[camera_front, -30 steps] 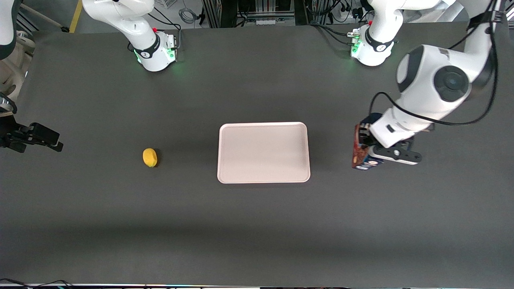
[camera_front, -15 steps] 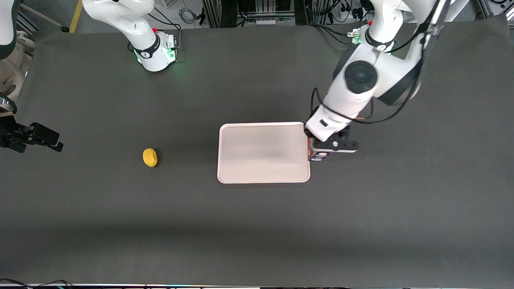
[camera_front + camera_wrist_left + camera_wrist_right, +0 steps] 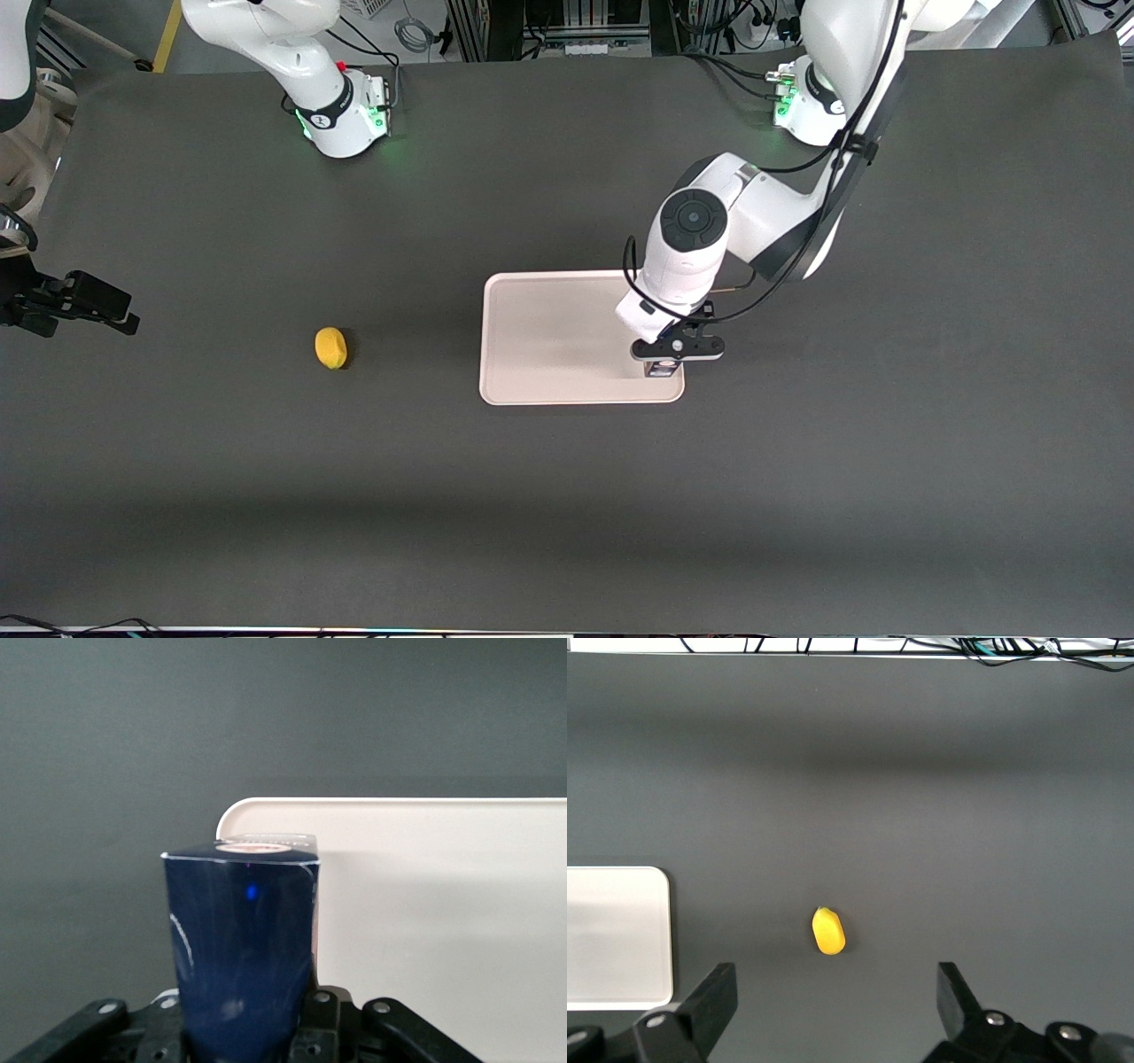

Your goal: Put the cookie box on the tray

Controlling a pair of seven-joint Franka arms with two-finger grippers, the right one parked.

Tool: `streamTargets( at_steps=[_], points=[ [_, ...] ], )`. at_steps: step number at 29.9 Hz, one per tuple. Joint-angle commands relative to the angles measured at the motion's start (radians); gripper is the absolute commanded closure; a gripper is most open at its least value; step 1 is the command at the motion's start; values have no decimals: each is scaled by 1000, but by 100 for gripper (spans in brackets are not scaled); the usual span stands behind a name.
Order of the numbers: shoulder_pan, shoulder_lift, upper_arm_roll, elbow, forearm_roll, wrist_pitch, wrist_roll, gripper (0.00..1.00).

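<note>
— Where's my gripper (image 3: 664,367)?

— Over the corner of the large pale pinkish-white rimmed tray (image 3: 549,341) nearest the working arm's end, clamped on the small navy-blue cardboard cookie box (image 3: 241,943) (logo end outward).

— Anything else?

— A small yellow rounded object (image 3: 330,347) on the dark tabletop (image 3: 567,496), well apart.

White Franka arm, black trim

The left arm (image 3: 709,230) has glossy white shells, round black joint caps, looping black cables; its gripper (image 3: 676,350) is black.
</note>
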Motion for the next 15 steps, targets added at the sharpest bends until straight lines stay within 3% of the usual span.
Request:
streamTargets(
  at_steps=[1,15],
  points=[
    [-16,45,6,28,45,5,-42,75],
    [-45,95,6,-11,88,75,-114,74]
  ],
)
